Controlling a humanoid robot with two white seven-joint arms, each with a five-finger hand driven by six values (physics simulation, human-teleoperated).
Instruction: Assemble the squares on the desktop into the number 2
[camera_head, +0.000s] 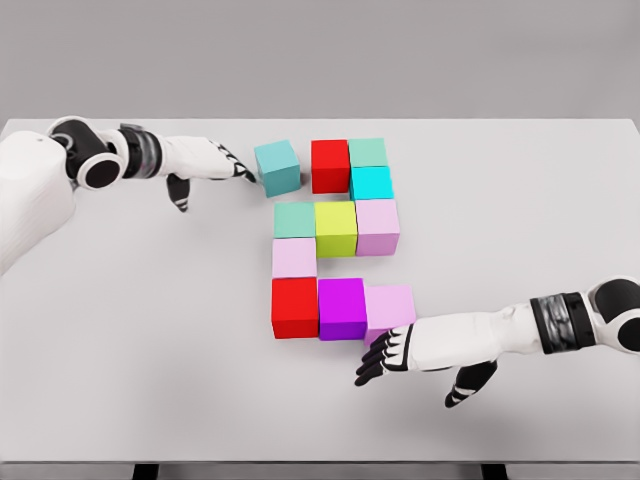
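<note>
Eleven coloured cubes on white desktop (520, 230).

Top row: teal cube (277, 167), slightly rotated, set apart to the left by a narrow gap; red cube (330, 165); mint cube (368, 152).
Below mint: cyan cube (371, 183).
Middle row, touching: green-mint cube (295, 220); yellow-green cube (336, 228); pale lilac cube (377, 227).
Below green-mint: pale pink cube (294, 258).
Bottom row: second red cube (294, 307); purple cube (342, 308); lilac cube (390, 308), slightly skewed and offset forward.
</note>
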